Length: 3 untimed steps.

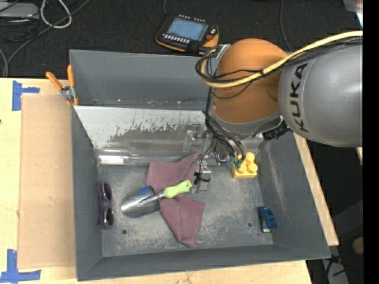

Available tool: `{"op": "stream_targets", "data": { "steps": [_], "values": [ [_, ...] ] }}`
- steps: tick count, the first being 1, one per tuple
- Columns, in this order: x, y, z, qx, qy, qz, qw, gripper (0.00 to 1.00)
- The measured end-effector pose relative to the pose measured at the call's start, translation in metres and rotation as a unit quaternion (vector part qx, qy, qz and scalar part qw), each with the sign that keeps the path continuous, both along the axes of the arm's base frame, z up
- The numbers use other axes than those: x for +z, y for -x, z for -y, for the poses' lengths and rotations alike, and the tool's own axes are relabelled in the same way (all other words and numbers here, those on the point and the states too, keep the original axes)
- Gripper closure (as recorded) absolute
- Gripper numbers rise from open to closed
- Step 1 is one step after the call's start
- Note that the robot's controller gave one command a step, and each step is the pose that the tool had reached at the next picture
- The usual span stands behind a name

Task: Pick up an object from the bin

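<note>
While low inside the bin [231, 232], right at the green handle end of the scoop [155, 197]: gripper [202, 176], clenched or released impossible to tell under the arm's orange cover.

Beneath the scoop and spreading out past both sides of its handle, a maroon cloth [183, 218]. Behind the scoop, along the back wall, a clear tube [142, 154]. Beside the scoop's bowl, away from the handle, purple glasses [105, 203]. Beyond the handle end, past the gripper, a yellow block [246, 166]. Farther that way and nearer the front, a small blue piece [266, 218].

Risks, as judged:
- Catching cloth together with handle and dragging both up.
- Pinching only the handle tip, then tipping under the heavy metal bowl and slipping free.
- Nudging the handle aside before any closing.
</note>
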<state>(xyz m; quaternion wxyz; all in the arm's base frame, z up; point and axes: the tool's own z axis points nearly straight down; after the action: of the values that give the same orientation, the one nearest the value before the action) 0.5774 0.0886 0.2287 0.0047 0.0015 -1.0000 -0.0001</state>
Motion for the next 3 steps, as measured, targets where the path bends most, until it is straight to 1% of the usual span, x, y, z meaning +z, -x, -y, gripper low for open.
{"op": "stream_targets", "data": {
  "steps": [1, 2, 3],
  "values": [
    [0.004, -0.002, 0.001, -0.002, 0.000, 0.0042, 1.0000, 0.00],
    [-0.131, -0.034, -0.033, -0.062, -0.001, 0.0046, 0.9981, 0.00],
    [-0.090, -0.042, -0.043, -0.042, 0.000, 0.0087, 0.9991, 0.00]
  ]
}}
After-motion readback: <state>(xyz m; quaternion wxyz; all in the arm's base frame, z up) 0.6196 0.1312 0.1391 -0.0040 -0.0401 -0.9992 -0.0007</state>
